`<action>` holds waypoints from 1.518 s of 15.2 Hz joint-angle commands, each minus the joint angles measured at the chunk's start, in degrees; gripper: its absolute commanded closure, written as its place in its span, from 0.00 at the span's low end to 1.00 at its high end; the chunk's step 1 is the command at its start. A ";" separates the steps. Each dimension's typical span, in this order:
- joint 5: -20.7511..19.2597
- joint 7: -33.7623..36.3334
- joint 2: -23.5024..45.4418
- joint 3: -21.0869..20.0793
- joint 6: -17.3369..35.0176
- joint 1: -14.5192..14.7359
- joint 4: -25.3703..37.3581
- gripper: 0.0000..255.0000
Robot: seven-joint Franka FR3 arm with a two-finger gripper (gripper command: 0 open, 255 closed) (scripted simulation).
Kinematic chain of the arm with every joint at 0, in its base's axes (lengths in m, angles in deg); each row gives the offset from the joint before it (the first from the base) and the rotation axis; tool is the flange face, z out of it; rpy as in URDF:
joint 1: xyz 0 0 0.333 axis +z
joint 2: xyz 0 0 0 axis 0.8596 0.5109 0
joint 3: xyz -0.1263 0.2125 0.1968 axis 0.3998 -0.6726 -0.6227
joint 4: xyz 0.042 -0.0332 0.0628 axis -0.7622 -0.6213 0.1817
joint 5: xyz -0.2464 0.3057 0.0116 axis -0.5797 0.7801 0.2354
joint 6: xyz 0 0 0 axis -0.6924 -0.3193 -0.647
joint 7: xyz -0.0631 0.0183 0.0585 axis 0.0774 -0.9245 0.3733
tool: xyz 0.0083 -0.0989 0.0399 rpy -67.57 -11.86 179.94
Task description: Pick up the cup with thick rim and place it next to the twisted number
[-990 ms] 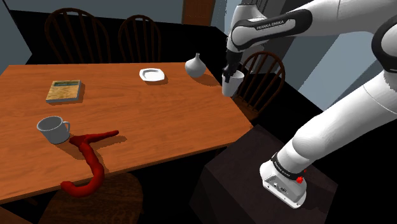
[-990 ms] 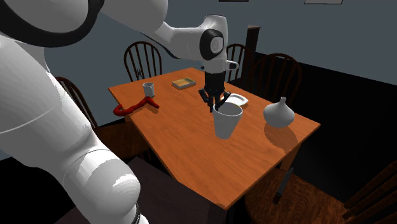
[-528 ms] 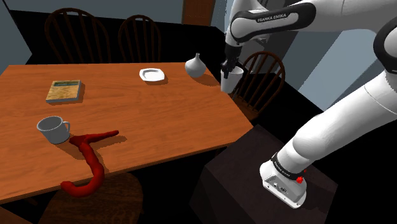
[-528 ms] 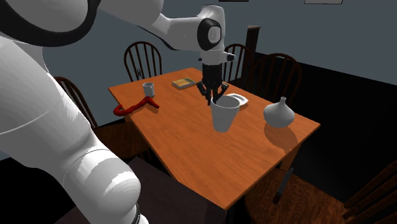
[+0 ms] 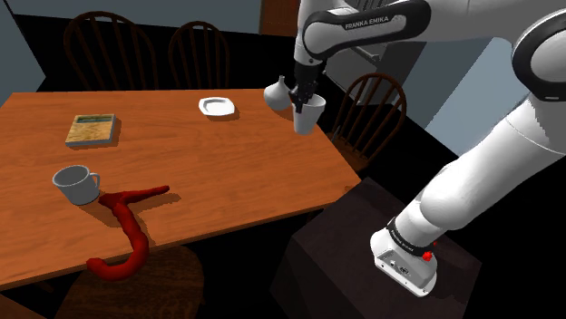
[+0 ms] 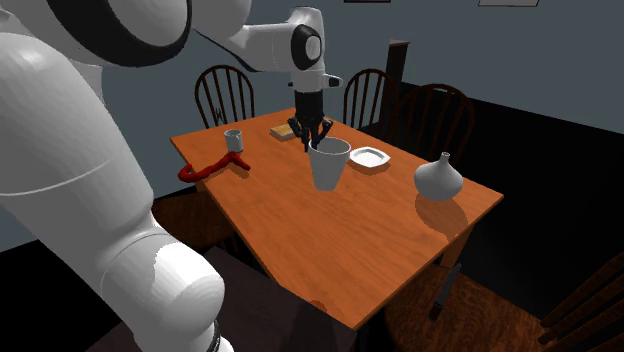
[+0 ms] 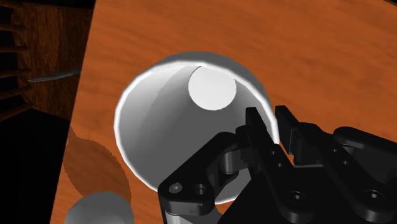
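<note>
A plain white cup (image 5: 307, 117) without a handle hangs in the air over the wooden table (image 5: 236, 172), near its far right end in the shoulder view. My black gripper (image 5: 299, 98) is shut on the cup's rim, one finger inside and one outside. The wrist view looks down into the cup (image 7: 184, 114), with the gripper (image 7: 270, 121) pinching its wall. In the second exterior view the cup (image 6: 329, 165) hangs under the gripper (image 6: 312, 143) above the table's middle. The red twisted number (image 5: 127, 227) lies at the table's near left edge, also red (image 6: 210, 168) across the table.
A white handled mug (image 5: 76, 184) stands beside the red number. A book (image 5: 91, 130), a small white plate (image 5: 217, 106) and a pale vase (image 5: 277, 93) sit further back. Dark wooden chairs (image 5: 376, 104) ring the table. My stand (image 5: 381, 263) is at the lower right.
The arm has carried the cup toward the shoulder view's left, still over the tabletop near the vase. The grip has stayed shut.
</note>
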 commanded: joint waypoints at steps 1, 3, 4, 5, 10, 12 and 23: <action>0.03 2.95 2.53 -1.59 -0.89 1.31 3.22 1.00; -0.12 5.49 4.88 -2.90 -1.57 2.51 6.06 1.00; -0.25 6.75 6.13 -3.51 -1.95 3.13 7.59 1.00; -0.41 8.01 7.43 -4.10 -2.35 3.76 9.19 1.00; -1.72 14.11 14.63 -6.67 -4.91 7.13 18.39 1.00; -2.44 16.42 17.87 -7.47 -6.24 8.67 22.70 1.00; -7.58 26.39 41.55 -9.22 -19.18 20.21 58.18 1.00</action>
